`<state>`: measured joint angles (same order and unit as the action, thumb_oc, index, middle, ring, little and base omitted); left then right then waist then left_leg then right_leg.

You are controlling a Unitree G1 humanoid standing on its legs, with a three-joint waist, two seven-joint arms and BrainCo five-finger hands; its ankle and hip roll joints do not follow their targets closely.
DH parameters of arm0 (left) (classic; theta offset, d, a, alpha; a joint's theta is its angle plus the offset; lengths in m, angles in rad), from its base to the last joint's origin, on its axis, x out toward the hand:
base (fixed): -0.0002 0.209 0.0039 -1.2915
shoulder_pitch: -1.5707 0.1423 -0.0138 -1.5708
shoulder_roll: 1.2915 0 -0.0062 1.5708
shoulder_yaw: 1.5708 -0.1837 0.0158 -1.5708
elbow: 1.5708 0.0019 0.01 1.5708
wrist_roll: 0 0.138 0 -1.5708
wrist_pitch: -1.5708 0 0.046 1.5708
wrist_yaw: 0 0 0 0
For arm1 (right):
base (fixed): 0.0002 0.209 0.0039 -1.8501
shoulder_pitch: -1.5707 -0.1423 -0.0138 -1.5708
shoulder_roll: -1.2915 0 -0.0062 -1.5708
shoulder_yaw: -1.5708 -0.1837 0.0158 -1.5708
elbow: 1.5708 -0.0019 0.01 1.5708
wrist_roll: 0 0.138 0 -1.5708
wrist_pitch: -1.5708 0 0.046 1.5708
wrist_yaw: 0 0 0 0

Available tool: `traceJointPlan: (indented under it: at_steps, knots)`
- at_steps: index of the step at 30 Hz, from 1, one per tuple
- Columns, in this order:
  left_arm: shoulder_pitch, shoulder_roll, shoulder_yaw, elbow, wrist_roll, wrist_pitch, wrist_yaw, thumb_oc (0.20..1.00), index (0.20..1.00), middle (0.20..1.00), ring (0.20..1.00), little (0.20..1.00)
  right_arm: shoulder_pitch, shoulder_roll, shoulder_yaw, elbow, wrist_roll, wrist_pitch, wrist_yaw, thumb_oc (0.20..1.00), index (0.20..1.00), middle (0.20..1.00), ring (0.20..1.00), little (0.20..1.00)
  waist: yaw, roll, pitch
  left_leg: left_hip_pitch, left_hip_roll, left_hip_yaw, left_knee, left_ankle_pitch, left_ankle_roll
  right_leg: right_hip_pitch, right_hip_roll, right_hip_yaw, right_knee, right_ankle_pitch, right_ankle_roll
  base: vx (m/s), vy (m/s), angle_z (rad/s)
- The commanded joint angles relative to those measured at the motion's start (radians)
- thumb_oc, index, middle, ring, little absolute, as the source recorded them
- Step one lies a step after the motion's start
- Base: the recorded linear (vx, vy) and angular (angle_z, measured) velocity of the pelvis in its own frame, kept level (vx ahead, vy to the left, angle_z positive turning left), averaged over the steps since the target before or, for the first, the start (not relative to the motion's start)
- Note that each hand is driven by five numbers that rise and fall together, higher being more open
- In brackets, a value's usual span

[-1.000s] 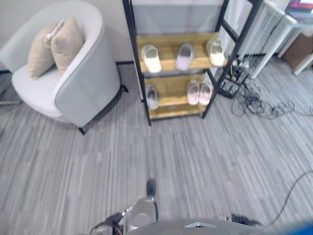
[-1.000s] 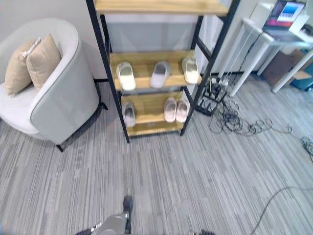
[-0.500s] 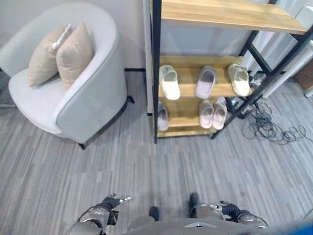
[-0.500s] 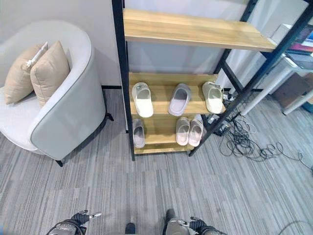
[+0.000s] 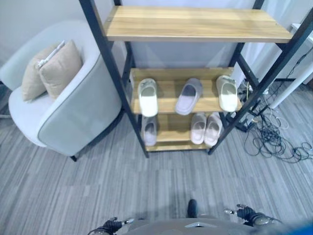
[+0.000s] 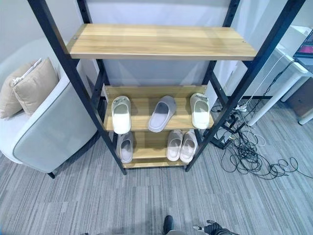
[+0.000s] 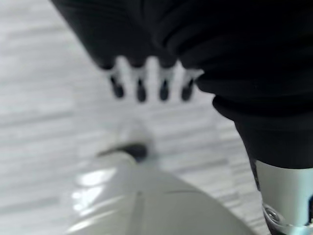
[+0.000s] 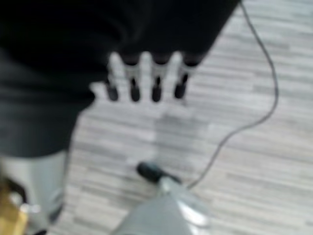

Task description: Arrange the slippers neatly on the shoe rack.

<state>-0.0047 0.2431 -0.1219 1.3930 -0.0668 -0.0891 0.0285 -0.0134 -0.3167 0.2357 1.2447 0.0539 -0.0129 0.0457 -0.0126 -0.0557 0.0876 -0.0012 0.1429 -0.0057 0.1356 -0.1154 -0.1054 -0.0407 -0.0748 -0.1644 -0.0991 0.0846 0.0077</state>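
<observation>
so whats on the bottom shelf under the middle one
A grey slipper at the left and a pale pink pair side by side at the right. The middle wooden shelf covers their back ends.

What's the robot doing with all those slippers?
Right now it isn't touching any of them. It stands in front of the shoe rack with its left hand and right hand hanging low over the floor, fingers straight and empty. Three slippers lie spread out on the middle shelf. On the bottom shelf, a pink pair sits side by side and a grey slipper lies alone. The top shelf is bare.
</observation>
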Motion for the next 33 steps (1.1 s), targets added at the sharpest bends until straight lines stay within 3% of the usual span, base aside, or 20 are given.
traceJointPlan:
  at_steps: [1, 6, 8, 10, 14, 16, 19, 21, 22, 25, 26, 29, 33]
  knots:
    - [-0.077, 0.013, -0.047, -0.004, -0.016, -0.014, 0.027, 1.0, 1.0, 1.0, 1.0, 1.0, -0.052, -0.013, 0.012, 0.055, 0.026, -0.026, -0.026, 1.0, 1.0, 1.0, 1.0, 1.0, 0.009, -0.022, 0.018, -0.061, 0.022, 0.01, 0.035, 0.167, 0.009, 0.076, -0.029, -0.039, 0.1, -0.128, 0.07, 0.0, -0.202, 0.29]
    - [-0.074, -0.004, -0.051, -0.015, -0.037, -0.02, 0.036, 1.0, 1.0, 1.0, 1.0, 1.0, -0.066, -0.013, 0.022, 0.045, 0.027, -0.034, -0.042, 1.0, 1.0, 1.0, 1.0, 1.0, 0.028, -0.015, 0.031, -0.126, -0.009, 0.014, 0.005, 0.151, 0.022, 0.088, -0.027, -0.05, 0.11, -0.157, 0.071, 0.07, -0.045, 0.42]
    - [-0.07, -0.006, -0.012, 0.01, -0.1, -0.018, 0.033, 1.0, 1.0, 1.0, 1.0, 1.0, -0.077, 0.0, 0.036, 0.039, 0.021, -0.035, -0.047, 1.0, 1.0, 1.0, 1.0, 1.0, 0.062, -0.007, 0.031, -0.174, -0.011, -0.037, -0.116, 0.225, 0.007, 0.118, -0.007, -0.051, 0.111, -0.18, 0.071, 0.22, 0.035, 0.07]
    - [-0.072, -0.008, -0.002, 0.035, -0.112, -0.014, 0.039, 1.0, 1.0, 1.0, 1.0, 1.0, -0.088, 0.01, 0.047, 0.037, 0.018, -0.037, -0.052, 1.0, 1.0, 1.0, 1.0, 1.0, 0.083, -0.006, 0.036, -0.211, -0.018, -0.074, -0.18, 0.247, 0.0, 0.141, 0.004, -0.036, 0.103, -0.195, 0.072, 0.18, 0.048, 0.05]
    - [-0.042, -0.011, 0.002, 0.076, -0.072, -0.001, 0.042, 1.0, 1.0, 1.0, 1.0, 1.0, -0.087, 0.024, 0.05, 0.036, 0.004, -0.036, -0.054, 1.0, 1.0, 1.0, 1.0, 1.0, 0.102, 0.003, 0.024, -0.193, -0.014, -0.098, -0.196, 0.264, -0.001, 0.179, 0.008, -0.002, 0.097, -0.212, 0.082, 0.24, 0.149, -0.25]
    - [-0.023, -0.006, -0.001, 0.092, -0.022, 0.009, 0.053, 1.0, 1.0, 1.0, 1.0, 1.0, -0.086, 0.031, 0.048, 0.033, -0.007, -0.036, -0.052, 1.0, 1.0, 1.0, 1.0, 1.0, 0.103, 0.002, 0.012, -0.179, -0.024, -0.106, -0.174, 0.248, 0.006, 0.193, -0.013, 0.016, 0.1, -0.211, 0.092, 0.24, 0.22, -0.52]
    - [-0.023, 0.013, -0.023, 0.091, 0.038, 0.011, 0.056, 1.0, 1.0, 1.0, 1.0, 1.0, -0.089, 0.056, 0.053, 0.026, -0.019, -0.035, -0.045, 1.0, 1.0, 1.0, 1.0, 1.0, 0.107, -0.019, -0.002, -0.171, -0.067, -0.065, -0.092, 0.178, 0.049, 0.173, -0.076, 0.052, 0.163, -0.188, 0.127, 0.24, 0.247, -0.23]
    - [-0.03, 0.019, -0.024, 0.086, 0.04, 0.011, 0.058, 1.0, 1.0, 1.0, 1.0, 1.0, -0.097, 0.06, 0.06, 0.024, -0.021, -0.033, -0.043, 1.0, 1.0, 1.0, 1.0, 1.0, 0.107, -0.017, -0.001, -0.164, -0.073, -0.055, -0.086, 0.167, 0.059, 0.148, -0.082, 0.06, 0.211, -0.181, 0.133, 0.1, 0.162, -0.23]
    - [-0.055, 0.032, -0.03, 0.064, 0.032, 0.009, 0.061, 1.0, 1.0, 1.0, 1.0, 1.0, -0.11, 0.065, 0.074, 0.015, -0.027, -0.031, -0.038, 1.0, 1.0, 1.0, 1.0, 1.0, 0.093, -0.005, 0.014, -0.146, -0.088, -0.041, -0.071, 0.146, 0.085, 0.074, -0.098, 0.082, 0.344, -0.123, 0.15, 0.08, 0.18, -0.45]
    - [-0.097, 0.049, -0.049, 0.02, 0.021, -0.002, 0.068, 1.0, 1.0, 1.0, 1.0, 1.0, -0.119, 0.062, 0.076, -0.01, -0.021, -0.032, -0.041, 1.0, 1.0, 1.0, 1.0, 1.0, 0.066, 0.019, 0.026, -0.12, -0.101, -0.041, -0.073, 0.126, 0.104, -0.002, -0.125, 0.092, 0.455, -0.078, 0.15, 0.09, 0.123, -0.31]
    - [-0.097, 0.049, -0.049, 0.02, 0.021, -0.002, 0.068, 1.0, 1.0, 1.0, 1.0, 1.0, -0.119, 0.062, 0.076, -0.01, -0.021, -0.032, -0.041, 1.0, 1.0, 1.0, 1.0, 1.0, 0.066, 0.019, 0.027, -0.119, -0.102, -0.041, -0.073, 0.126, 0.104, -0.001, -0.125, 0.092, 0.456, -0.079, 0.15, 0.24, 0.054, 0.06]
    - [-0.126, 0.046, -0.064, -0.029, -0.01, -0.026, 0.074, 1.0, 1.0, 1.0, 1.0, 1.0, -0.1, 0.055, 0.08, -0.023, -0.02, -0.033, -0.042, 1.0, 1.0, 1.0, 1.0, 1.0, 0.028, 0.028, 0.024, -0.059, -0.109, -0.056, -0.098, 0.096, 0.092, -0.031, -0.133, 0.09, 0.256, -0.098, 0.129, 0.22, -0.079, -0.01]
    - [-0.125, 0.032, -0.082, -0.023, 0.019, -0.032, 0.082, 1.0, 1.0, 1.0, 1.0, 1.0, -0.086, 0.053, 0.073, -0.018, -0.019, -0.036, -0.044, 1.0, 1.0, 1.0, 1.0, 1.0, 0.022, 0.01, 0.024, -0.046, -0.111, -0.064, -0.09, 0.081, 0.086, 0.005, -0.123, 0.111, 0.164, -0.087, 0.149, 0.11, -0.153, 0.26]
